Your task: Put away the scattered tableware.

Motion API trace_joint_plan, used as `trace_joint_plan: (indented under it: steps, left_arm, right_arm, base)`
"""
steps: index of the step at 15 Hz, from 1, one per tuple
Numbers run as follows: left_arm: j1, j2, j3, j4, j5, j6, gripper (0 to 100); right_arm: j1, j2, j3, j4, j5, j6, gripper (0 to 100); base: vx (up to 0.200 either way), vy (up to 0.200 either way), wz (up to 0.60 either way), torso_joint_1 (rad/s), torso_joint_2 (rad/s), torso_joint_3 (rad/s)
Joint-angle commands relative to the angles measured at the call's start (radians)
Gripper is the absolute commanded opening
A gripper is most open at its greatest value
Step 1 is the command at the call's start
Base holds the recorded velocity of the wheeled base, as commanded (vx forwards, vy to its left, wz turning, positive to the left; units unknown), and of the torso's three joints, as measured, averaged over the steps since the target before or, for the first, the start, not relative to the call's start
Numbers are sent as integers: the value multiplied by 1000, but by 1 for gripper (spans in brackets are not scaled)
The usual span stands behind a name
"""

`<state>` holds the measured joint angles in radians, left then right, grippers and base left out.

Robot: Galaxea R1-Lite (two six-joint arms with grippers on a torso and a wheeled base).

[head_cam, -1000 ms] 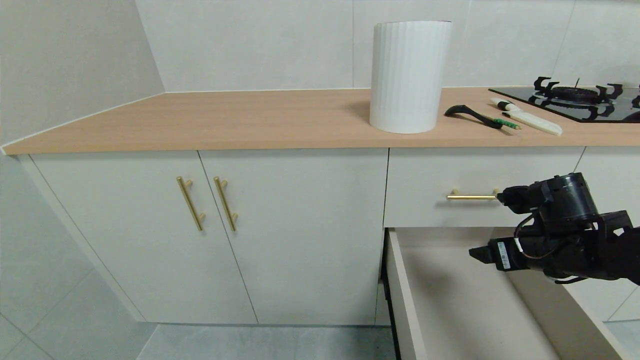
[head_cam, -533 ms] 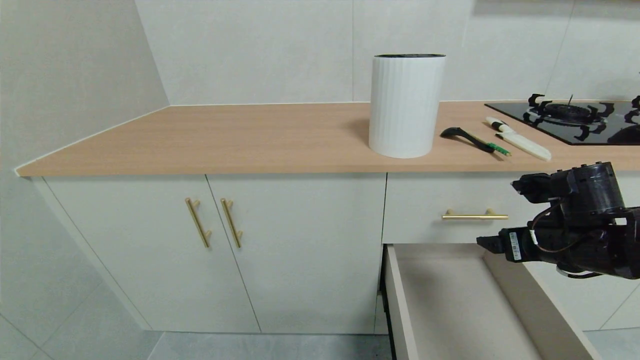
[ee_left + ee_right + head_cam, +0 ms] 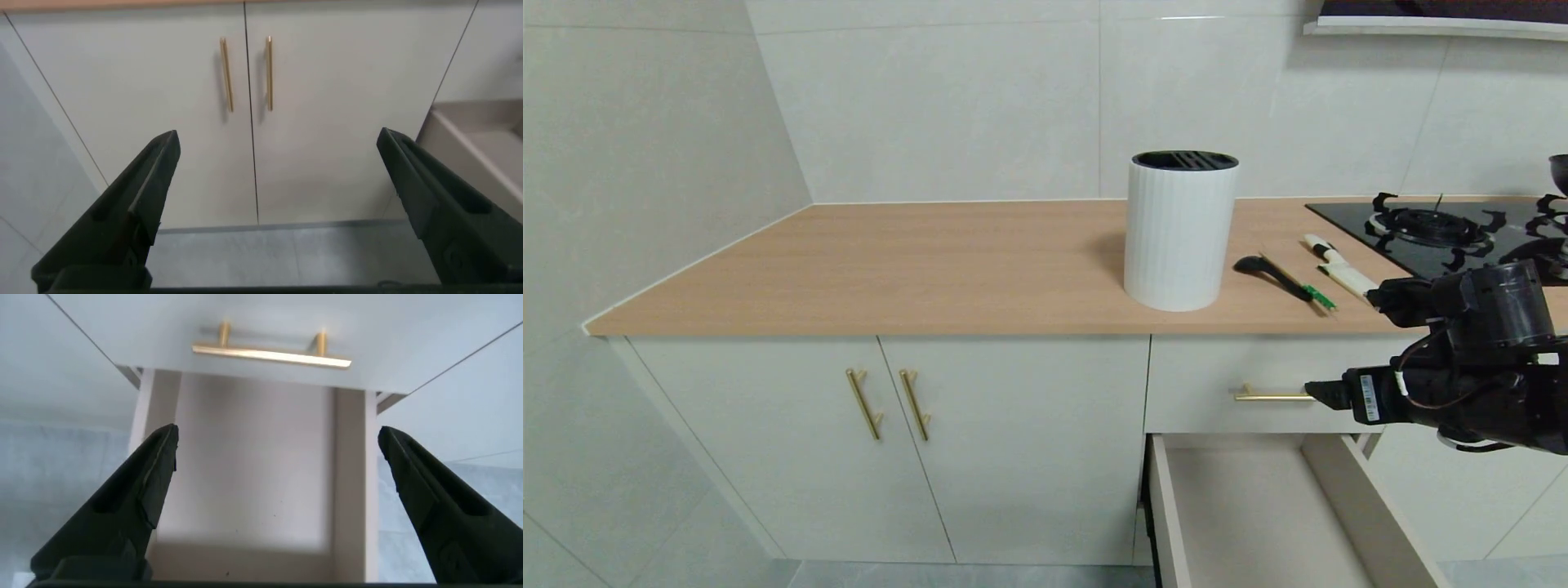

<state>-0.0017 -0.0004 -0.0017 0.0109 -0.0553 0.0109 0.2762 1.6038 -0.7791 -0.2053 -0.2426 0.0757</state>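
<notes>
A black spoon (image 3: 1267, 270), a thin stick with a green end (image 3: 1308, 288) and a white knife (image 3: 1340, 270) lie on the wooden countertop (image 3: 931, 261), just right of a tall white ribbed utensil holder (image 3: 1180, 233). My right gripper (image 3: 1356, 347) is open and holds nothing. It hangs in front of the cabinet, below the counter's edge and under the knife, above the pulled-out lower drawer (image 3: 1258, 506). The right wrist view looks past that gripper (image 3: 278, 514) into the drawer (image 3: 253, 457). My left gripper (image 3: 278, 220) is open and faces the cabinet doors (image 3: 245, 122).
A shut upper drawer with a gold handle (image 3: 1270, 397) sits just above the open one. A black gas hob (image 3: 1437, 229) takes up the counter's right end. Two cabinet doors with gold handles (image 3: 890, 404) stand shut at the left. The counter's left half is bare.
The head camera has risen, so the whole picture has shifted down. My right gripper has lifted from the open drawer's level up to the upper drawer's front.
</notes>
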Motion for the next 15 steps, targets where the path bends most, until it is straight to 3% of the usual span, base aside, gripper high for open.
trace_joint_plan:
  steps: [1, 8, 11, 14, 15]
  left_arm:
    - [0, 0, 0, 0, 0, 0, 100]
    - [0, 0, 0, 0, 0, 0, 100]
    - [0, 0, 0, 0, 0, 0, 100]
    - [0, 0, 0, 0, 0, 0, 100]
    - [0, 0, 0, 0, 0, 0, 100]
  right_arm:
    - [0, -1, 0, 0, 0, -1, 100]
    - [-3, -22, -60, 0, 0, -34, 100]
    - [-29, 88, -230, 0, 8, -48, 100]
    - [-38, 117, -252, -5, 9, -42, 100]
    - [-68, 151, -253, -72, 9, -39, 100]
  base:
    - [0, 0, 0, 203, -471, -276]
    - [0, 0, 0, 48, -111, -63]
    - [0, 0, 0, 0, 0, 0]
    - [0, 0, 0, 0, 0, 0]
    - [0, 0, 0, 0, 0, 0]
